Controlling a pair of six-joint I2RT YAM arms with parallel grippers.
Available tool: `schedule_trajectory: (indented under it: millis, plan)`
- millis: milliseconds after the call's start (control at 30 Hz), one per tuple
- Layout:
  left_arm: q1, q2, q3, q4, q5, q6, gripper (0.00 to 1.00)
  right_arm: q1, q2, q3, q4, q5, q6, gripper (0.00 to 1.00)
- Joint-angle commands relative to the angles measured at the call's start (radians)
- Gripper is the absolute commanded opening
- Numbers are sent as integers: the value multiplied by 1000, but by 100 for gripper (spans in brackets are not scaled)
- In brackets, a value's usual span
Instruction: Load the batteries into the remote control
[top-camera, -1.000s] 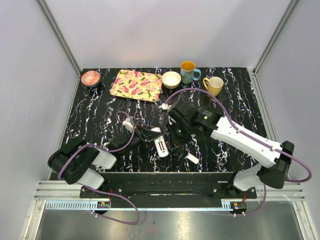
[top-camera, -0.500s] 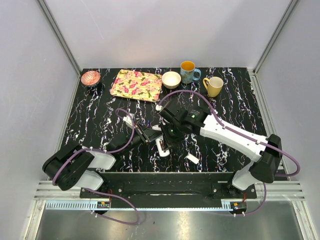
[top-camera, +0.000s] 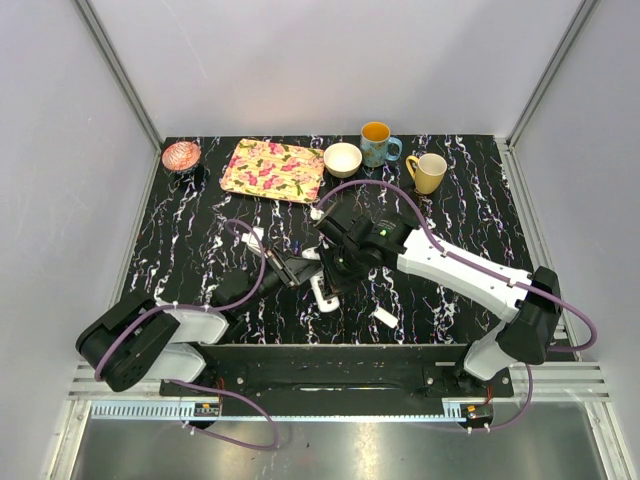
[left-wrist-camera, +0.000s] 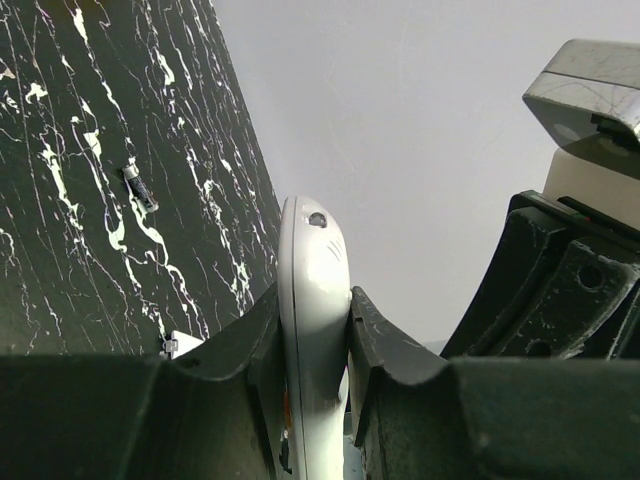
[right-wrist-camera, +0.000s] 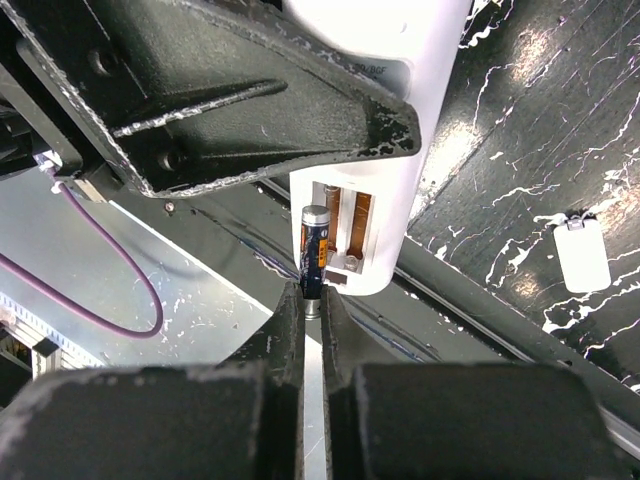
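The remote control (top-camera: 322, 293) is a slim white bar, gripped edge-on between my left gripper's (top-camera: 303, 272) jaws; it also shows in the left wrist view (left-wrist-camera: 312, 290). In the right wrist view its back (right-wrist-camera: 400, 120) faces the camera with the battery compartment (right-wrist-camera: 348, 232) open. My right gripper (right-wrist-camera: 311, 296) is shut on the lower end of a dark blue battery (right-wrist-camera: 314, 245), held upright against the left slot of the compartment. In the top view my right gripper (top-camera: 334, 275) sits right beside the remote.
A small white cover piece (top-camera: 385, 317) lies on the black marbled table (top-camera: 200, 230), also in the right wrist view (right-wrist-camera: 582, 255). A loose battery (left-wrist-camera: 140, 187) lies farther off. A floral tray (top-camera: 272, 170), white bowl (top-camera: 343, 159), two mugs (top-camera: 377, 144) (top-camera: 428, 172) and a pink bowl (top-camera: 181, 155) line the back.
My right gripper has moved left and closer to the remote's near end. My left arm has shifted slightly, still holding the remote.
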Motion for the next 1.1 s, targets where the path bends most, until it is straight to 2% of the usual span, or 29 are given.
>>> schedule_trajectory:
  millis: [0,300,1067]
  plan:
    - [-7,-31,-9,421,-50,-8,0,8,-15,-6,25,12,20,0]
    - [-10,-22,0,421,-61,-35,0,7,-20,-31,40,16,23,0]
    - [-28,-42,52,421,23,-150,0,7,-4,-32,123,58,6,0]
